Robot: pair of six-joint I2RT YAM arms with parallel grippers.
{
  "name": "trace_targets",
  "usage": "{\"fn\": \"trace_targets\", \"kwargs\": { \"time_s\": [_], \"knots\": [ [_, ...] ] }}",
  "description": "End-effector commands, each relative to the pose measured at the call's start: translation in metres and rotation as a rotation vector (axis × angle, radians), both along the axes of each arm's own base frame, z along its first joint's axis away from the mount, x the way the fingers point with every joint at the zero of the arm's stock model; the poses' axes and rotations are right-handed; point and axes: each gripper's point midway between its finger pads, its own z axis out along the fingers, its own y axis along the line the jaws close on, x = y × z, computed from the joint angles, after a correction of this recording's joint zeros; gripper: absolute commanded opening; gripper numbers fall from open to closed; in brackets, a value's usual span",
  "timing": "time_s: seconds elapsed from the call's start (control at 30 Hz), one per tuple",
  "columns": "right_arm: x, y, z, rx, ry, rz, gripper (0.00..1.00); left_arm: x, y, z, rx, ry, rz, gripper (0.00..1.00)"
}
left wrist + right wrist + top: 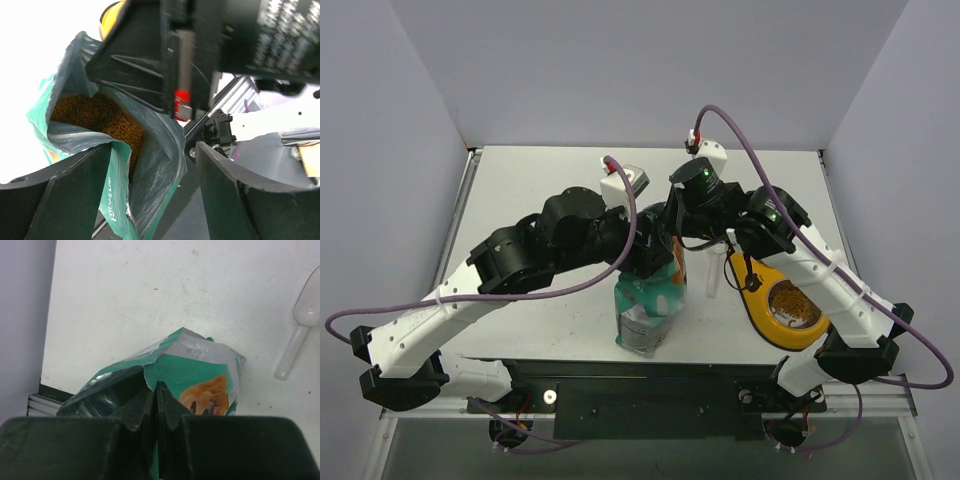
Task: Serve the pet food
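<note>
Bag: one teal-green bag [648,305] printed with a dog's face, silvery film inside, stands near the front edge of the white table [535,185], mouth open and crumpled.
Pet food: golden-brown dry kibble pellets [97,117] fill the bag's lower part. More of the same lies in the yellow feeder to the bag's right, so a portion seems served already.
Right tool [156,390]: fingers pressed together, clamped on the torn top edge of the teal-green bag.
Left tool [152,150]: fingers well apart at the bag's mouth. A fold of the rim lies between them, touching the left one, but it is not pinched.
Scoop: one clear plastic scoop [296,337] lies on the table beside the bag, apart from it and untouched.
Step in hand: probably holding the mouth open to get at the kibble.
Doing it well: hold the pinch on the rim steady and the bag upright. The film is thin and slack, so a sideways pull could tip it or fold the mouth closed. Bring the free tool in from above, clear of the rim.
Count: one bag, one scoop, one feeder, two tools, kibble in both bag and feeder.
</note>
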Motion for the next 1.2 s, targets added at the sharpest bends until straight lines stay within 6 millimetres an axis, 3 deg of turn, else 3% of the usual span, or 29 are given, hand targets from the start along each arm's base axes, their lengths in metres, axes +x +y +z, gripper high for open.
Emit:
{"fn": "trace_targets", "kwargs": {
  "time_s": [0.0, 0.13, 0.23, 0.27, 0.3, 0.4, 0.47, 0.5, 0.53, 0.57, 0.6, 0.67, 0.7, 0.73, 0.77, 0.8, 0.83, 0.87, 0.9, 0.93, 0.97, 1.1, 1.13, 1.17],
  "knots": [
    [0.018, 0.024, 0.069, 0.318, -0.095, -0.041, 0.00, -0.001, -0.002, 0.029, -0.048, -0.179, -0.052, 0.80],
    [0.020, 0.025, 0.057, 0.322, -0.065, -0.058, 0.00, -0.009, -0.009, 0.015, 0.020, -0.199, -0.085, 0.85],
    [0.016, 0.025, 0.056, 0.330, -0.055, -0.051, 0.00, -0.001, -0.009, -0.005, 0.137, -0.206, -0.023, 0.84],
    [0.016, 0.023, 0.054, 0.333, -0.046, -0.060, 0.00, 0.001, -0.008, -0.001, 0.153, -0.227, 0.013, 0.80],
    [0.014, 0.021, 0.054, 0.337, -0.047, -0.065, 0.00, 0.002, -0.012, -0.010, 0.193, -0.219, 0.017, 0.79],
    [0.013, 0.019, 0.050, 0.328, -0.049, -0.067, 0.00, 0.000, -0.021, -0.013, 0.232, -0.234, 0.023, 0.69],
    [0.011, 0.025, 0.051, 0.326, -0.051, -0.014, 0.00, 0.000, -0.024, -0.019, 0.241, -0.215, 0.022, 0.58],
    [0.011, 0.033, 0.052, 0.332, -0.053, 0.029, 0.00, -0.001, -0.025, -0.019, 0.236, -0.214, 0.026, 0.44],
    [0.005, 0.038, 0.058, 0.311, -0.073, 0.119, 0.04, 0.001, -0.022, -0.018, 0.237, -0.215, 0.043, 0.37],
    [0.005, 0.037, 0.058, 0.254, -0.105, 0.173, 0.11, 0.001, -0.019, -0.016, 0.235, -0.218, 0.049, 0.22],
    [0.004, 0.034, 0.057, 0.237, -0.108, 0.209, 0.22, 0.004, -0.013, -0.013, 0.234, -0.229, 0.072, 0.17],
    [0.003, 0.024, 0.045, 0.188, -0.098, 0.303, 0.35, 0.005, -0.005, -0.008, 0.225, -0.239, 0.077, 0.08],
    [0.011, 0.005, 0.038, 0.162, -0.099, 0.293, 0.37, 0.006, -0.002, -0.010, 0.228, -0.241, 0.072, 0.04],
    [0.003, 0.001, 0.042, 0.196, -0.097, 0.342, 0.43, 0.000, -0.001, -0.006, 0.196, -0.234, 0.033, 0.03],
    [0.015, -0.015, 0.028, 0.181, -0.078, 0.324, 0.46, 0.003, -0.002, -0.007, 0.175, -0.231, 0.025, 0.00],
    [0.006, -0.017, 0.040, 0.230, -0.105, 0.384, 0.47, -0.007, -0.003, -0.001, 0.127, -0.223, -0.031, 0.00],
    [0.014, -0.031, 0.030, 0.212, -0.108, 0.385, 0.51, -0.008, -0.007, -0.001, 0.080, -0.208, -0.068, 0.00],
    [0.005, -0.035, 0.037, 0.229, -0.131, 0.425, 0.55, -0.010, -0.004, 0.009, 0.029, -0.212, -0.081, 0.00],
    [0.012, -0.047, 0.031, 0.202, -0.146, 0.420, 0.62, -0.005, -0.004, 0.010, -0.012, -0.191, -0.094, 0.00],
    [0.006, -0.050, 0.039, 0.221, -0.182, 0.461, 0.65, -0.004, -0.003, 0.020, -0.059, -0.198, -0.100, 0.00],
    [0.006, -0.054, 0.033, 0.225, -0.182, 0.485, 0.70, 0.001, 0.001, 0.022, -0.089, -0.178, -0.116, 0.00],
    [0.002, -0.043, 0.031, 0.317, -0.250, 0.634, 0.71, 0.006, 0.007, 0.044, -0.178, -0.172, -0.213, 0.00],
    [0.006, -0.037, 0.045, 0.350, -0.345, 0.667, 0.70, 0.005, 0.004, 0.044, -0.185, -0.158, -0.248, 0.00],
    [0.006, -0.029, 0.035, 0.430, -0.310, 0.678, 0.70, -0.001, 0.003, 0.050, -0.211, -0.148, -0.314, 0.00]
  ]
}}
